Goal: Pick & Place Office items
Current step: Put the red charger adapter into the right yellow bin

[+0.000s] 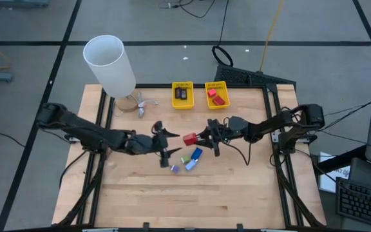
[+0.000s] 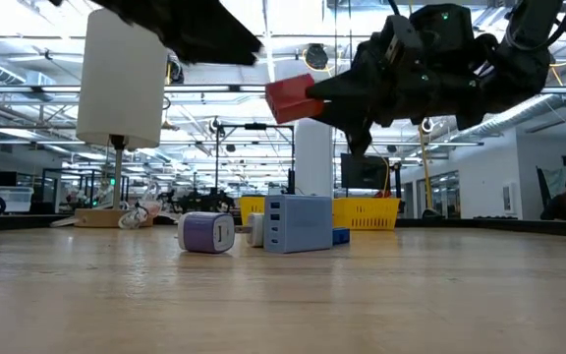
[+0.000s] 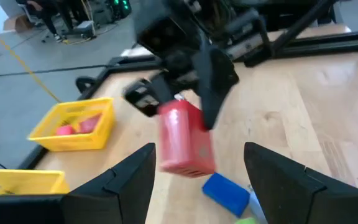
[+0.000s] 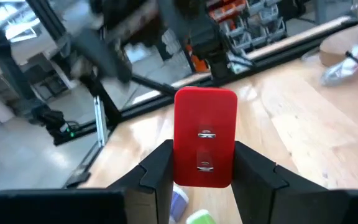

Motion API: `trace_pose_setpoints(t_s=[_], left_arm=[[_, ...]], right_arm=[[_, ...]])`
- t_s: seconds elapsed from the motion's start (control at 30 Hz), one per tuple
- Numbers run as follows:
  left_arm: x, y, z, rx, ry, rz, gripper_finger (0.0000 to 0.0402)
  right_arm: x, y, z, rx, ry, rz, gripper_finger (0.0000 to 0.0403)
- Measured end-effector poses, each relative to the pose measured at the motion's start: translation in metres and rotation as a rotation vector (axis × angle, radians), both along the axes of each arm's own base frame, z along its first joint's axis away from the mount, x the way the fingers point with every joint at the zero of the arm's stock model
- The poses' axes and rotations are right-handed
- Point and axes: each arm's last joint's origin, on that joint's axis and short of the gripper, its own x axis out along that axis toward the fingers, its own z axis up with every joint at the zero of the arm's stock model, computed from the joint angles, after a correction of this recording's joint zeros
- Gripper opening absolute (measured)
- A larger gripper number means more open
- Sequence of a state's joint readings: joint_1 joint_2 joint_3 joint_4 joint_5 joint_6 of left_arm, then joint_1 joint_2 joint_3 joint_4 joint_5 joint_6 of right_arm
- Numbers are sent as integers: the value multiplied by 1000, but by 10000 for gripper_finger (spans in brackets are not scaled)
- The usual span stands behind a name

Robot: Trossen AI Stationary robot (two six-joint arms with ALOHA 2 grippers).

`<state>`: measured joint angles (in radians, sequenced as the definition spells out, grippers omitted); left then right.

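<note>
right gripper (image 1: pixel 201 137) is closed on a red rectangular plug-in charger block (image 1: pixel 190 138), squeezing its two long sides between the fingers (image 4: pixel 160 171). in the right wrist view the block (image 4: pixel 205 137) stands with its long axis running out along the fingers, past their tips, and its face with two small metal prongs turned toward the camera. in the low view the block (image 2: pixel 293 98) hangs clear above the wooden table (image 2: pixel 283 295), with nothing under it touching. in the left wrist view the block (image 3: pixel 184 138) is seen between the left arm's own fingers (image 3: pixel 126 180) but farther off, and tilted.

left gripper (image 1: pixel 166 143) sits just across from the right fingertips, its fingers spread wide with nothing between them, tips pointing at the red block.

below and beside the right fingertips on the table lie the other small items in a loose cluster: a blue block (image 1: pixel 196 154), a pale blue-grey multi-port charger box (image 2: pixel 298 224), a small lilac cube plug (image 2: pixel 207 233) and a green piece (image 1: pixel 185 160). the blue block (image 3: pixel 226 192) lies flat, just past the red one's lower end.

well beyond the fingers stand two yellow mesh baskets, one (image 1: pixel 183 95) with two black items inside, one (image 1: pixel 216 95) with red items. a tall white cylinder (image 1: pixel 110 65) stands at the far left corner.
</note>
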<state>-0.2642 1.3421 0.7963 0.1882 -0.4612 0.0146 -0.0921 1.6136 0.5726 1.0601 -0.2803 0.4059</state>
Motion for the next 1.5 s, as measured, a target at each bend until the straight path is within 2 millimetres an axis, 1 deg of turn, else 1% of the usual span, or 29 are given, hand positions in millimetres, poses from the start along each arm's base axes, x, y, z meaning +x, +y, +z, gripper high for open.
trace_pose_setpoints(t_s=[0.13, 0.23, 0.37, 0.4, 0.47, 0.63, 0.73, 0.87, 0.97, 1.2, 1.3, 1.5], left_arm=[[-25, 7, 21, 10, 11, -2, 243], [-41, 13, 33, -16, 7, 16, 244], [-59, 21, 39, -53, -24, 24, 244], [-63, 23, 38, -58, -37, 21, 243], [-69, 26, 32, -69, -63, 15, 244], [-86, 36, 9, -95, -131, 45, 244], [-95, 42, -3, -126, -201, 67, 244], [-109, 49, -19, -156, -278, 94, 244], [-120, 54, -32, -179, -313, 104, 244], [-141, 61, -48, -237, -391, 95, 244], [-144, 61, -51, -269, -410, 102, 244], [-145, 61, -53, -249, -403, 104, 244]], right_arm=[[-8, 1, 11, -30, -1, 6, 116], [-20, 2, 18, -59, 7, 4, 116], [-40, 2, 26, -104, -3, -69, 116], [-45, 1, 27, -116, -7, -97, 116], [-58, 1, 28, -130, -10, -143, 116], [-85, -1, 30, -173, -48, -290, 116], [-99, -3, 26, -188, -52, -402, 116], [-110, -9, 18, -194, -30, -542, 116], [-114, -14, 12, -199, -5, -603, 117], [-115, -27, 6, -202, 36, -684, 116], [-117, -35, 3, -210, 71, -763, 116], [-120, -53, 2, -228, 119, -874, 116]])
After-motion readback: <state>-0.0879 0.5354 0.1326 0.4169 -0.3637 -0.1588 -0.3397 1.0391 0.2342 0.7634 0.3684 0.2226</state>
